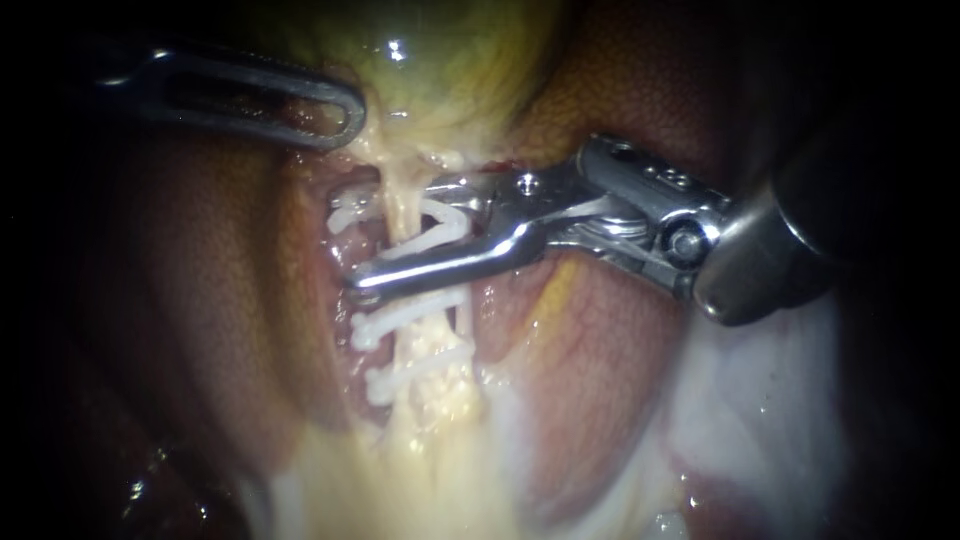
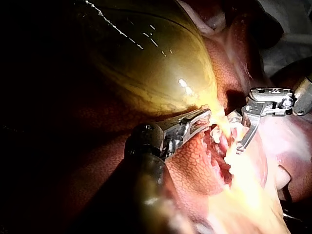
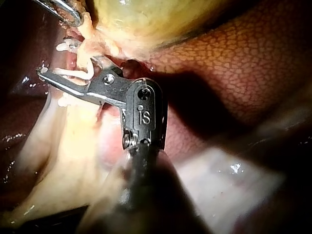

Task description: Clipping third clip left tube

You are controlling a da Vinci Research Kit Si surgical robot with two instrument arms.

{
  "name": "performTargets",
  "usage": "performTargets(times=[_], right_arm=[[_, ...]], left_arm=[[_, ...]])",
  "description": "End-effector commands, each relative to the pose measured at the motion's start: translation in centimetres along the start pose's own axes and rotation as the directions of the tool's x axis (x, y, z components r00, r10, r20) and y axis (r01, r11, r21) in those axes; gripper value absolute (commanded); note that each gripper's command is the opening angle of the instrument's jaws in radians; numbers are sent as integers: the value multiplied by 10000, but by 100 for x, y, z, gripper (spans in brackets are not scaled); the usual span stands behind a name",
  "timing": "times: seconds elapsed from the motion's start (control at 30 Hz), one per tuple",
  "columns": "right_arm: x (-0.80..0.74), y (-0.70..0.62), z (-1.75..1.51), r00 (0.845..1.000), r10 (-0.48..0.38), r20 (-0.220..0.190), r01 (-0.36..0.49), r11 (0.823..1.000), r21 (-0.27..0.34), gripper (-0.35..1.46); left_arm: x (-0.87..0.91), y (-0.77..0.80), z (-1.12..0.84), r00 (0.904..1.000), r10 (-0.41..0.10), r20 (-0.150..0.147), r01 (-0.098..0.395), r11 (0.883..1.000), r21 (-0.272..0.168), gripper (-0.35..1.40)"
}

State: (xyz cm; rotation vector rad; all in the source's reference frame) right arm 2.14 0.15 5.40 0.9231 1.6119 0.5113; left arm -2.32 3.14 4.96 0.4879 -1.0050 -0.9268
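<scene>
My right instrument has its jaws spread around an open clip astride the tube; closing skewed risks fouling the lower clip.

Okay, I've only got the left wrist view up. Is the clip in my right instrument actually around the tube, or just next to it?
Observer: Around it. In the endoscope view the tube passes between the two arms of the white clip, which sits in the jaws of the right instrument.
Operator: Are there other clips on that tube?
Observer: Yes. The endoscope view shows two placed clips lying across it, one after the other. Both are beyond the lower jaw, on the side away from the gallbladder.
</scene>
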Motion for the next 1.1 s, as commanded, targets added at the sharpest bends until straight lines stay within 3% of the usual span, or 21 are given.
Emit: performTargets(times=[0.03, 0.47, 0.6, 0.73, 1.1], right_arm=[[1, 0, 0, 10000, 14, 8, -14, 10000, 9, 41], [2, 0, -1, 9981, 612, -28, -612, 9981, -37, -8], [2, 1, -1, 9953, 965, -39, -965, 9953, -40, -35], [2, 1, -2, 9905, 1373, -79, -1374, 9904, -156, -35], [0, 4, -4, 9907, 1358, -70, -1359, 9906, -167, -35]], left_arm=[[0, 0, 0, 10000, -1, -1, 1, 10000, -1, -35], [0, 0, 0, 10000, -1, -1, 1, 10000, -1, -35], [0, 0, 0, 10000, -1, -1, 1, 10000, -1, -35], [0, 0, 1, 10000, -1, 0, 1, 10000, -3, -35], [0, 0, 1, 10000, 0, 0, 0, 10000, -3, -35]])
